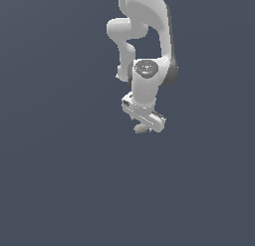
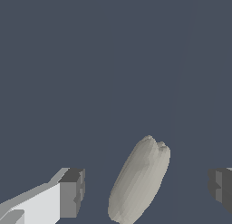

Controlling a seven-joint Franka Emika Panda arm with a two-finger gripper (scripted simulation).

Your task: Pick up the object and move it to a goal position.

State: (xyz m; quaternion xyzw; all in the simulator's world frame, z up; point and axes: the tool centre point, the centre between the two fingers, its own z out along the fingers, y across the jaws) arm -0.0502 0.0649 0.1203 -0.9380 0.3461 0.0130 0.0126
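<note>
The object (image 2: 139,180) is a small, lumpy, elongated beige-grey stone-like thing. In the wrist view it lies between my two fingertips, with a clear gap to each finger pad (image 2: 72,191). My gripper (image 2: 145,189) is open around it and touches it on neither side. In the exterior view the white arm hangs over the middle of the grey surface, the gripper (image 1: 144,124) points down, and only a beige bit of the object (image 1: 141,129) shows beneath the hand.
A flat, plain dark grey-blue surface (image 1: 60,180) fills both views. No other object, container or edge shows.
</note>
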